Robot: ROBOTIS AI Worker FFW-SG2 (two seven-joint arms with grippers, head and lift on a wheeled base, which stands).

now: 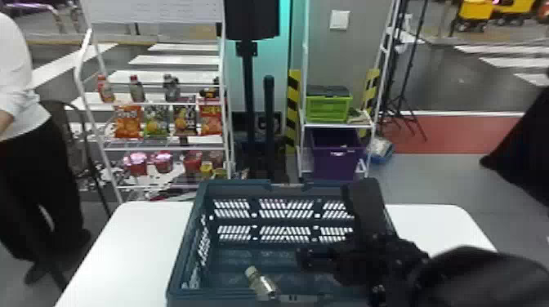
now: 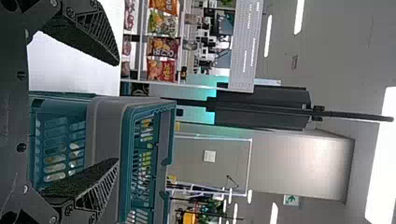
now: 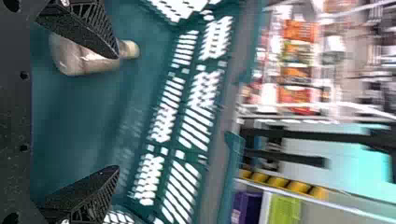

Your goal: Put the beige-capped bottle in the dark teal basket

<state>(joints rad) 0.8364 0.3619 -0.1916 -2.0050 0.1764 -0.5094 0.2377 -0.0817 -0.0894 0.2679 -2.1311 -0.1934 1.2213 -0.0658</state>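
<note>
Since its two fingers are standing wide apart with nothing between them, the right pincer (image 3: 116,112) is gripping nothing, and that spread is probably serving to leave the bottle (image 1: 264,285) free. The bottle is lying inside the dark teal basket (image 1: 184,241), close to the near wall, its beige cap (image 1: 250,270) pointing towards the far side. Whether it is resting flat or leaning a little, I cannot tell. The basket's high walls are keeping it from rolling away, so the placing is looking done; only a knock from the pincer could be troubling it.

As for pose, the right arm (image 1: 482,277) is coming in low from the right, reaching across the basket's side, and the pincer is hanging within the walls. It is needing a lift over the rim, I would say, before swinging aside.

Farther out, the white worktop (image 1: 135,245) is bearing the basket, presumably set close so that the arm is reaching it easily. The left pincer (image 2: 116,112) is waiting near the basket, fingers spread and empty.
</note>
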